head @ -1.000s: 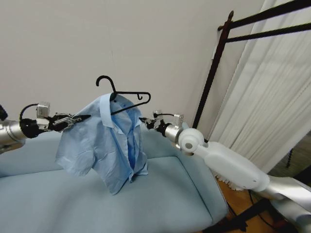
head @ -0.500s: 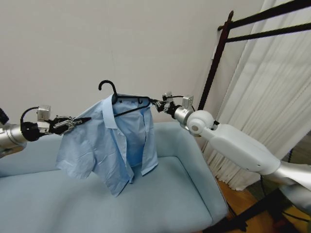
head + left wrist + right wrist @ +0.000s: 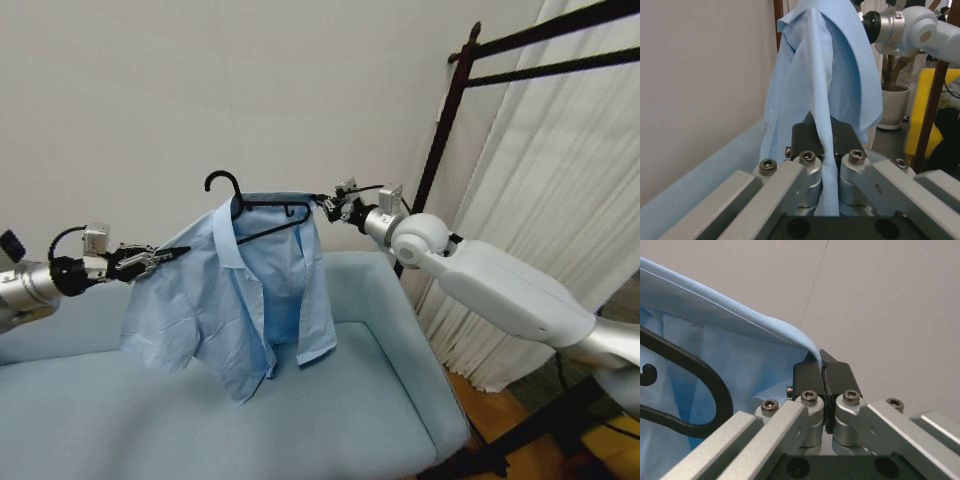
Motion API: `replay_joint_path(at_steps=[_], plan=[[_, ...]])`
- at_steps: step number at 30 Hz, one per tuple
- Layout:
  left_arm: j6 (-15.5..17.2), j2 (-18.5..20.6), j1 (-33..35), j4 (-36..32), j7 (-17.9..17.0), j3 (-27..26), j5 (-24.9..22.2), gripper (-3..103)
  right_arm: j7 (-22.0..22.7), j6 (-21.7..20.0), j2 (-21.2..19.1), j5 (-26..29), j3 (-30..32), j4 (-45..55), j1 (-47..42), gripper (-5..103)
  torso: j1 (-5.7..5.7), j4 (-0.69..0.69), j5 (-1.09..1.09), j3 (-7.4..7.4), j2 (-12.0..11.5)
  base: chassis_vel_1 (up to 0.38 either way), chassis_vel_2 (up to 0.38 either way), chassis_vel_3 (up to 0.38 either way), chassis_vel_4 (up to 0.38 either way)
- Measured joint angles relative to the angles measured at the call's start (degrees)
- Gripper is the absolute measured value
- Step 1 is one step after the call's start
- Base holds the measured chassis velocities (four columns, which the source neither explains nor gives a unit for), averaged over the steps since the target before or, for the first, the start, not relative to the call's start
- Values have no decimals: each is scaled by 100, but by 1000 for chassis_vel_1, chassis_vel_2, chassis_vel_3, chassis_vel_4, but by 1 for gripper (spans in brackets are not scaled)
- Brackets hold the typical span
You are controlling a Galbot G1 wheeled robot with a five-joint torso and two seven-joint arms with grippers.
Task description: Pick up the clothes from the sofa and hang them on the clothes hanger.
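Blue shirt (image 3: pixel 832 65) between left gripper (image 3: pixel 822 134) jaws

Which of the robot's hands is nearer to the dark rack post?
Right. The right hand pinches one shoulder of the blue shirt, a short way from the rack post. The left hand grips the opposite shoulder, across the shirt's whole width.

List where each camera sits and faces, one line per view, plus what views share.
Head view: on the robot's head, facing forward and down over the sofa; both arms show, left gripper and right gripper.
Left wrist view: on the left wrist, looking along its shut fingers at the shirt; the right arm beyond.
Right wrist view: on the right wrist, facing the wall past its shut fingers, the shirt's edge and black hanger.
Shared: all three show the shirt.
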Motion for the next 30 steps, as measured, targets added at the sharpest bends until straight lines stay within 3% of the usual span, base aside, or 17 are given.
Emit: replay_joint_path(at_steps=[5,10,22,30], plan=[[7,-14,-19,-85,-357,33,47,2,-78,4,-52,-50,-110,3,195,0,0,0,0,0,0,0,0,0,0],[10,-22,-77,-195,-992,106,69,2,-94,4,-1,-142,-143,-2,257,0,0,0,0,0,0,0,0,0,0],[75,121,-91,-184,-1001,76,211,2,-156,4,77,-556,-155,-102,387,0,0,1,0,0,0,0,0,0,0],[112,170,-91,-150,-1035,121,263,2,-512,-19,78,-837,-171,-249,766,0,0,0,0,0,0,0,0,0,0]])
